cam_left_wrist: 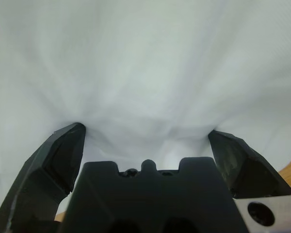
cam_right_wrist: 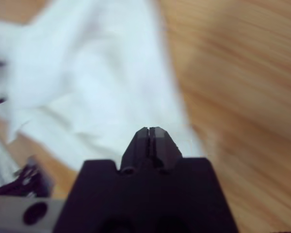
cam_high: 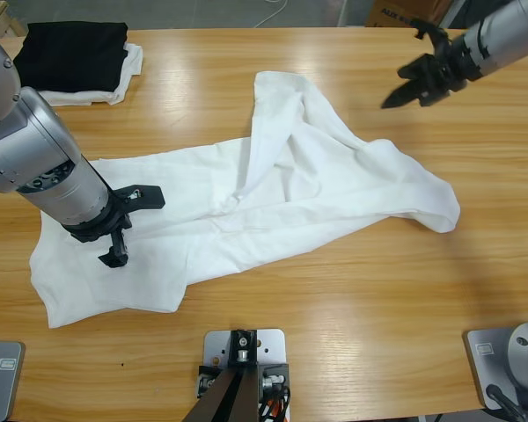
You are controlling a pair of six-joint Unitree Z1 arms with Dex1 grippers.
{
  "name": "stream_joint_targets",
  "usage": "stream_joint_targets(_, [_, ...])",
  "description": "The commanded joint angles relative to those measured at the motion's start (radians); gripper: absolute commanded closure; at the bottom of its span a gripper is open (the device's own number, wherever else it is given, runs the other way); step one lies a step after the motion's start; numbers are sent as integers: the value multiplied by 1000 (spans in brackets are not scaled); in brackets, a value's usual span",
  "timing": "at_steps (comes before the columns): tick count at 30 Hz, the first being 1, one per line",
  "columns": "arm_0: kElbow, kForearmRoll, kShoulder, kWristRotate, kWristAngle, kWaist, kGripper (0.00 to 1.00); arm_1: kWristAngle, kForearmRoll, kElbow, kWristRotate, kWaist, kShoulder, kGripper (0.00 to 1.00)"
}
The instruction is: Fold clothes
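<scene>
The white T-shirt lay crumpled and spread across the middle of the wooden table, running from a broad flat portion at the lower left up to a bunched, rounded end at the right, with a twisted fold rising toward the table's far edge near the centre. The left gripper was down on the shirt's lower-left part, its two black jaws spread wide apart; in the left wrist view the left gripper had its tips against the cloth, with the white fabric filling nearly the whole frame and puckering between the jaws, though nothing was pinched between them. A sliver of bare wood showed at that view's right edge. The right gripper hung above bare table at the upper right, well apart from the shirt's nearest edge, and in its own wrist view the right gripper had its jaws pressed together with nothing between them, the shirt blurred beyond and to the left. At the table's far left corner sat a folded black garment stacked on a folded white cloth, well apart from the shirt.
</scene>
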Motion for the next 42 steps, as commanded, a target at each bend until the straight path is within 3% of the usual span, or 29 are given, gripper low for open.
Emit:
stream_joint_targets(1, [53, -29, 91, -7, -29, -5, 50, 52, 33, 69, -68, 135, 72, 1000])
stream_joint_targets(8, [55, -29, 89, -7, -29, -5, 50, -62, 51, 61, -68, 201, 174, 1000])
stream_joint_targets(18, [59, -32, 88, -4, -29, -6, 50, -339, -25, 32, 20, 194, 187, 1000])
stream_joint_targets(37, [64, -32, 89, -2, -29, -14, 50, -527, -63, -2, 69, 89, 132, 1000])
stream_joint_targets(42, [64, -32, 89, -2, -29, -14, 50, -618, -50, 7, 109, 49, 135, 1000])
